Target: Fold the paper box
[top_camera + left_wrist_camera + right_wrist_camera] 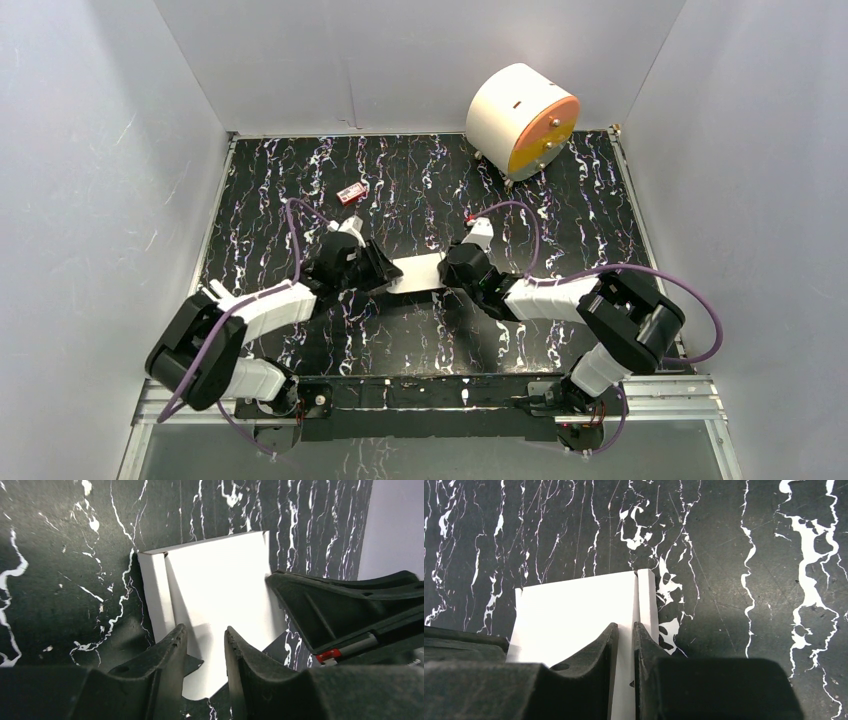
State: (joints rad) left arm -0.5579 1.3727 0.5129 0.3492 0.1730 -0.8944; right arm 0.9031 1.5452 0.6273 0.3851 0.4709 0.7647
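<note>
The paper box [415, 272] is a white cardboard sheet lying on the black marbled table between my two grippers. In the left wrist view the paper box [215, 590] has a narrow side flap [152, 595] raised along its left edge. My left gripper [205, 637] hangs over the sheet's near end, jaws apart, with mostly white card showing in the gap. My right gripper [625, 630] stands over the crease beside the narrow end flap [647, 600]. Its jaws are a thin slit apart with white card pinched between them. It also shows as the right gripper [340, 610] at the sheet's far edge.
A big white cylinder with an orange face [522, 120] stands at the back right. A tiny red item [350, 193] lies at the back left of centre. White walls close in the table on three sides. Purple cables loop over both arms.
</note>
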